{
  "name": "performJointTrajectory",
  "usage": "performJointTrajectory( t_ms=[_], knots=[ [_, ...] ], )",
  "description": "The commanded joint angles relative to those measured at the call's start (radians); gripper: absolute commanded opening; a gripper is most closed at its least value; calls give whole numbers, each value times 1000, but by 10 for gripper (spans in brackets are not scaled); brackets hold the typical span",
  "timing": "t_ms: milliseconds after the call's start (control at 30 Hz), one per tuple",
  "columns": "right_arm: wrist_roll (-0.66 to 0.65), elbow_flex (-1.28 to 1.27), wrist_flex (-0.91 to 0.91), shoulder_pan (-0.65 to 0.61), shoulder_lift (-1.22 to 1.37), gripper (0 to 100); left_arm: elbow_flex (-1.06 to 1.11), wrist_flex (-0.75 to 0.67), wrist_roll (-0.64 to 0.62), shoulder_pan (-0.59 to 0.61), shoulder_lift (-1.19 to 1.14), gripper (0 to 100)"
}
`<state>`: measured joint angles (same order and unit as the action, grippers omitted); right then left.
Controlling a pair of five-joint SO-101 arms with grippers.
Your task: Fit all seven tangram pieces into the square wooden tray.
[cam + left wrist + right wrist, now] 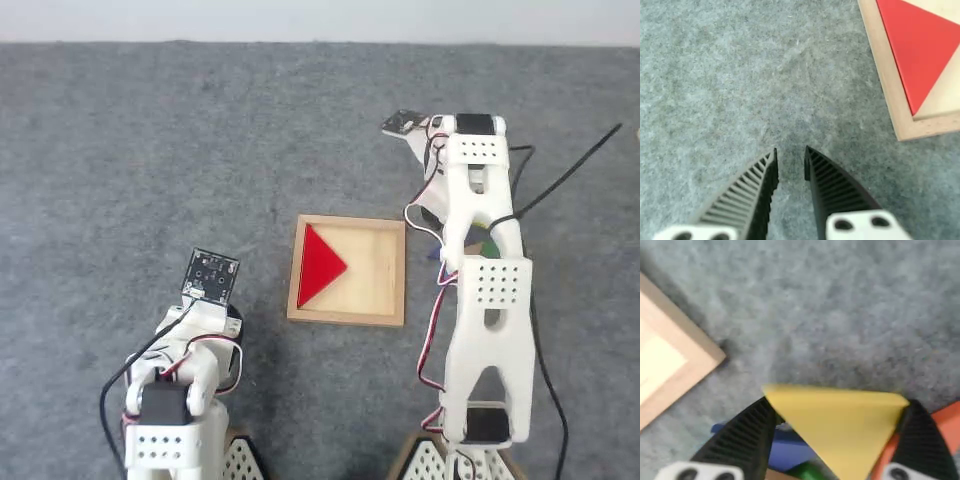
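The right wrist view reveals the right claw (838, 405) clamping a yellow triangle (840, 427); the left claw (790, 152), barely parted, holds nothing.

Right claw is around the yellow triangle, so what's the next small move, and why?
Probably lift the yellow triangle and carry it over the tray. The right claw grips it on both sides beside the tray's corner, and the red triangle leaves much of the tray bare.

Light: bright, even, diffuse. Shadows: soft; narrow dark band just beside the tray (687, 367) corner, on the grey worktop (840, 305).
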<state>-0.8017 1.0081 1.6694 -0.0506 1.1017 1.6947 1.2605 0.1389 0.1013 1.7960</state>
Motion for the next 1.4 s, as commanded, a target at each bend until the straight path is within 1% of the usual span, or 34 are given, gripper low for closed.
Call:
performJointTrajectory(
  t_ms=[0, 167, 300, 333, 433, 500, 667, 767, 833, 900, 1133, 1233, 1367],
  knots=[
    [-14, 78, 12, 44, 50, 247, -12, 3, 11, 2, 21, 86],
    [-14, 183, 71, 51, 96, 165, -12, 3, 11, 2, 21, 86],
    [2, 249, 117, 54, 110, 24, -12, 3, 11, 2, 21, 86],
    [34, 262, 117, 54, 108, 0, -12, 3, 11, 2, 21, 86],
    [158, 324, 116, 48, 104, 20, -12, 3, 11, 2, 21, 86],
    [204, 381, 119, 38, 104, 6, -12, 3, 11, 2, 21, 86],
    [296, 494, 124, 13, 101, 8, -12, 3, 11, 2, 21, 86],
    [358, 502, 130, -10, 62, 8, -12, 3, 11, 2, 21, 86],
    [394, 456, 130, -36, 2, 8, -12, 3, 11, 2, 21, 86],
    [402, 362, 131, -88, -84, 8, -12, 3, 11, 2, 21, 86],
    [391, -198, 125, -326, -470, 8, -12, 3, 11, 2, 21, 86],
    [292, -370, 124, -395, -582, 8, -12, 3, 11, 2, 21, 86],
    [190, -463, 124, -433, -607, 8, -12, 3, 11, 2, 21, 86]
  ],
)
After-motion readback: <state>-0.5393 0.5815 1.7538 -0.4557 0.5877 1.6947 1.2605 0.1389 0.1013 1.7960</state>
